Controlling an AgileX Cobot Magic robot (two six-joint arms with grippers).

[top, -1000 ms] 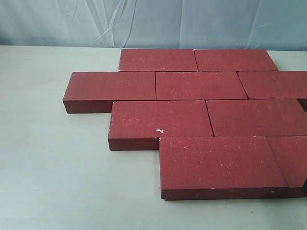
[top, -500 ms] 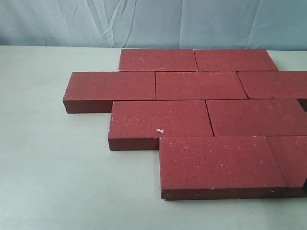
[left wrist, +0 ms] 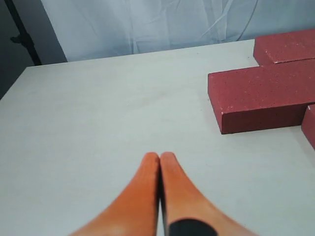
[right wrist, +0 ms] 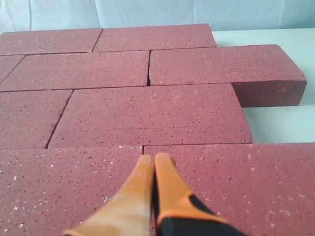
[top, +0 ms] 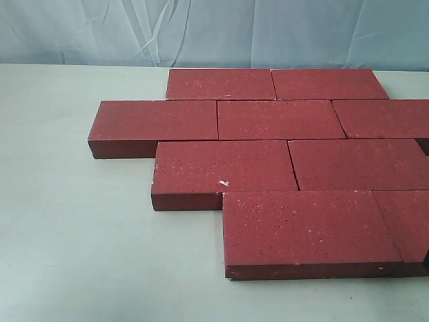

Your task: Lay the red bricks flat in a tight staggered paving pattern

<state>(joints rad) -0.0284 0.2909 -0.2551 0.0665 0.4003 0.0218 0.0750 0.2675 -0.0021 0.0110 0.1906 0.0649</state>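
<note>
Bricks (top: 281,119) lie staggered in the exterior view; wrist views show left hand (left wrist: 159,158) and right hand (right wrist: 154,159), each pressed together.

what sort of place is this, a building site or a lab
Probably an indoor lab or test bench, not a site: the red bricks lie on a clean pale table, with a wrinkled cloth backdrop hanging behind.

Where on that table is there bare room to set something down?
Bare table lies left of the bricks and in front of them, around the shut left gripper. The right side is crowded: bricks packed tight, right gripper over them.
</note>
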